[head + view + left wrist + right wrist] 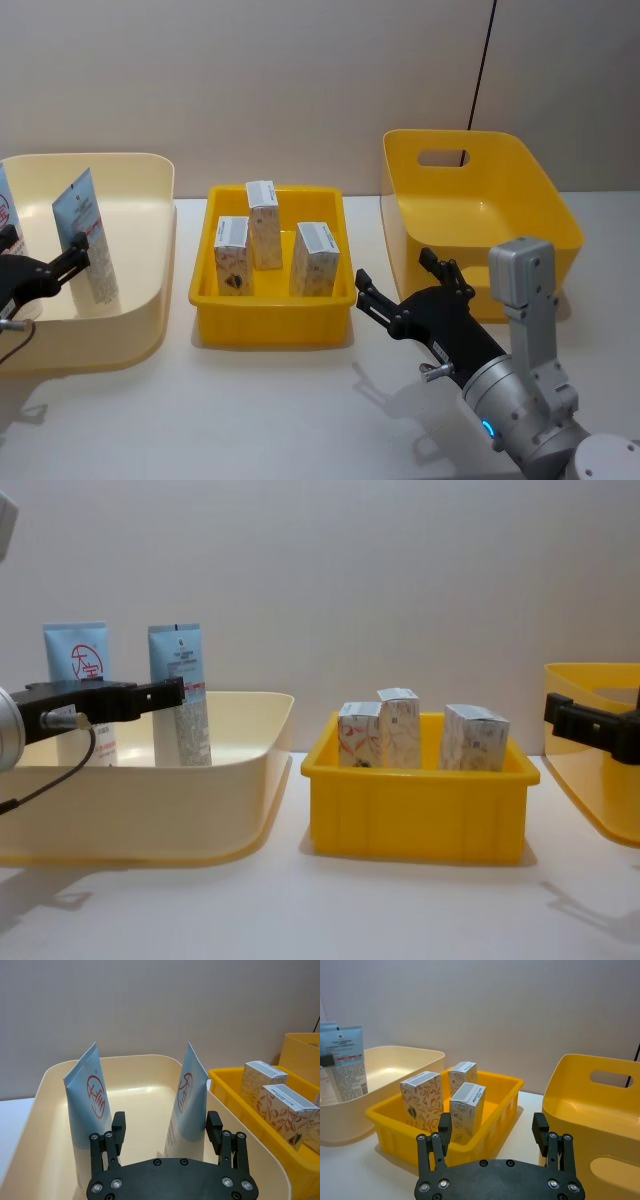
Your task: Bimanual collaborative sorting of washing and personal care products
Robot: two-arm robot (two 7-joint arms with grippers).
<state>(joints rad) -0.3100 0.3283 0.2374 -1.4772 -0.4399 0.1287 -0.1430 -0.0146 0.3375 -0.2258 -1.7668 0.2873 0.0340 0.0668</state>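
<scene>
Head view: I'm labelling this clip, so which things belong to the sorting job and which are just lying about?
Job: left carton, back carton, right carton; left tube, right tube; left gripper, open at the tubes; right gripper, open beside the yellow tray.
Just there: cream tub, yellow tray, yellow bin, table.

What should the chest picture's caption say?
Three cartons stand in the yellow tray, two blue tubes in the cream tub; left pincer and right pincer hover alongside.
</scene>
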